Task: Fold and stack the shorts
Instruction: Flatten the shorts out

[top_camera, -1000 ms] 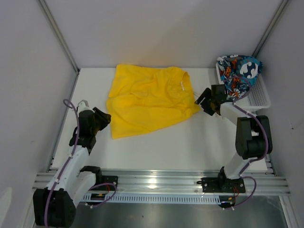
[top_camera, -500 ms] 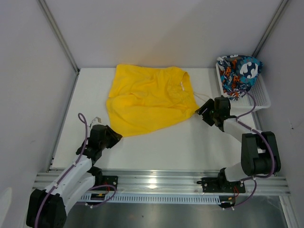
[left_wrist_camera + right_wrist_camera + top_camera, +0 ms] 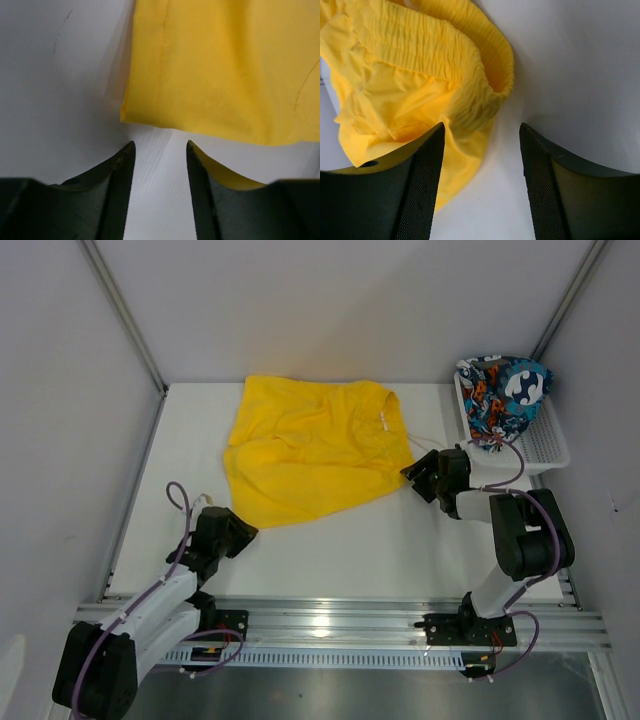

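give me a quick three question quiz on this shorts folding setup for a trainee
1. True or false: the yellow shorts lie inside the white mesh basket.
2. Where are the printed shorts? A in the basket; B under the yellow shorts; C flat beside them.
3. Which part of the yellow shorts faces the right gripper?
Key: 1 false; 2 A; 3 the elastic waistband.
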Robot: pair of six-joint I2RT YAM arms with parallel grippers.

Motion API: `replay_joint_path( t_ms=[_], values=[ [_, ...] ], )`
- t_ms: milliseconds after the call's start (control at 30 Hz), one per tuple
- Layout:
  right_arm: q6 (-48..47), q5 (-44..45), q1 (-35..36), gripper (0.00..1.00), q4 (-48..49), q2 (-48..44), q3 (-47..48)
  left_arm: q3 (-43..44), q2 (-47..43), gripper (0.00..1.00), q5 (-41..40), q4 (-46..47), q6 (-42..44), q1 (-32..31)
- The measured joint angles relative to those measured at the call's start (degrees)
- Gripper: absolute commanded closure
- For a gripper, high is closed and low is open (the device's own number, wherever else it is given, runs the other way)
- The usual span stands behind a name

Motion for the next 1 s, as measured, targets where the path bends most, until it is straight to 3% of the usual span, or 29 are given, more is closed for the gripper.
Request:
replay_joint_path(
  t_ms=[167, 600, 1000],
  values=[
    [2.54, 0.39, 0.31, 0.39, 7.02, 3.48, -0.04, 0.00, 0.83, 0.40, -0.11, 1.79, -1.44, -0.07],
    [6.43, 9.33, 4.11, 0.49, 13.11, 4.46, -2.60, -2.05, 3.13, 0.43, -0.59, 9.09, -4.50, -0.09],
    [10.73, 10.08, 2.82, 0.47, 19.67, 4.98, -5.95, -4.61, 3.58, 0.45, -5.18, 13.57, -13.18, -1.22]
  ],
)
